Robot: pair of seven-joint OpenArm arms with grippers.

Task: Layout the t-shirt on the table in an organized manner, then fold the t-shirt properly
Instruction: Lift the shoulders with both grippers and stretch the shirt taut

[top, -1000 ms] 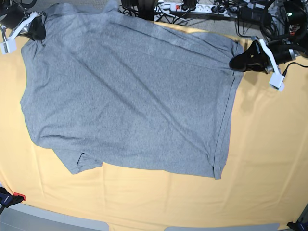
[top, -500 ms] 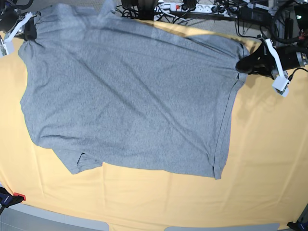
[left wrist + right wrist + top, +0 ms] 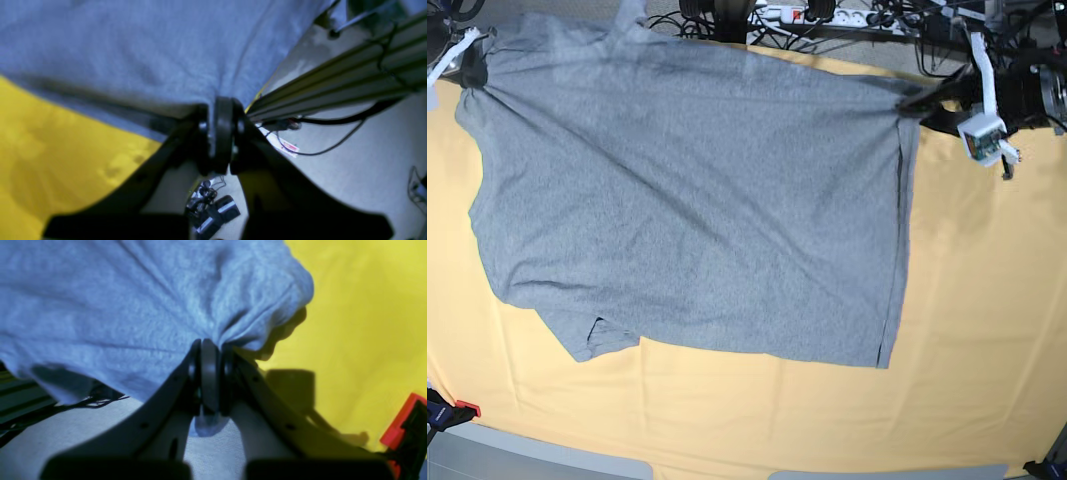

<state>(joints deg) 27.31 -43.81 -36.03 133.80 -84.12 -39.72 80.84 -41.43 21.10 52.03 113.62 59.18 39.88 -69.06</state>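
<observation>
The heather-grey t-shirt [image 3: 697, 200] lies spread over the pale yellow table [image 3: 987, 300], plain side up, and no lettering shows. Its far edge is stretched between both grippers. My left gripper [image 3: 919, 102] is at the base view's right and is shut on the shirt's far right corner. In the left wrist view the left gripper [image 3: 222, 105] pinches the grey fabric [image 3: 133, 50]. My right gripper [image 3: 469, 62] is at the far left and holds the other far corner. In the right wrist view the right gripper [image 3: 208, 346] is shut on bunched cloth [image 3: 133, 300].
A power strip and cables [image 3: 817, 15] lie behind the table's far edge. A metal rail [image 3: 333, 83] runs beside the left gripper, above the floor. A red clamp [image 3: 462, 408] sits at the near left corner, and a red clamp [image 3: 400, 426] shows near the right gripper.
The left gripper has risen and the right gripper has moved outward, both still holding the corners. The shirt's far edge has pulled taut and its right hem has straightened.
</observation>
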